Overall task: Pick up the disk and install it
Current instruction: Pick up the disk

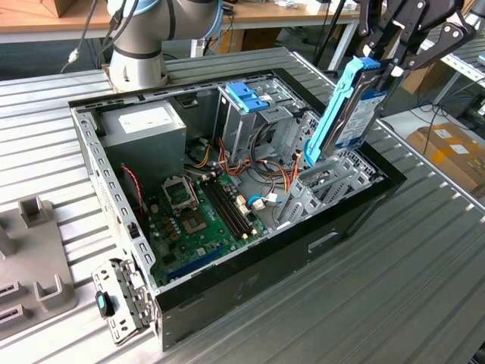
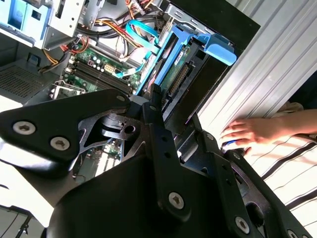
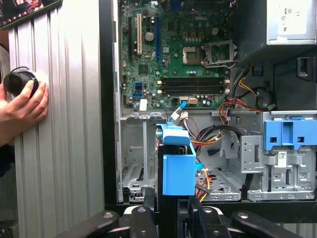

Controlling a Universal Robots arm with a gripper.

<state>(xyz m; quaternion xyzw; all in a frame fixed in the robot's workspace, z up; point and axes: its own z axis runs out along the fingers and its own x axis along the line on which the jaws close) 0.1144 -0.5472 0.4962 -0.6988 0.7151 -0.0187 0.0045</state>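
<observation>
Across the exterior view from its left, the ribbed tabletop [image 1: 45, 114] carried the open computer case [image 1: 258, 284]. The power supply [image 1: 144, 125] and motherboard [image 1: 197, 220] sat toward that end, and a blue bracket [image 1: 246, 95] sat on the middle cage. None of these lay in the line of work.

The trouble began further along, where loose cables [image 1: 261, 193], orange, red and a blue data lead, sprawled just beside the empty drive bay [image 1: 326, 189]. Over that bay, at the exterior view's right end of the case, the disk [image 1: 350, 117] stood steeply tilted with its lower end down at the bay's mouth. Whether it touched the metal I could not tell. The pincer [image 1: 377, 67] was clamped on the disk's upper end alone.

That grip looked like the main hazard. Held so far from its leading edge, the disk could pivot between the fingers if a blue rail caught the bay's lip. It might then wedge crooked or slip free onto the board below.

In the first wrist view the disk [image 3: 178, 168], seen end-on, stood beside the bay's thin metal walls, so a small sideways error would likely jam it. A stray cable drawn under it could be pinched.

A person's hand [image 3: 22, 106] rested on the tabletop beside the case, and a wide swing of the arm might reach it.
</observation>
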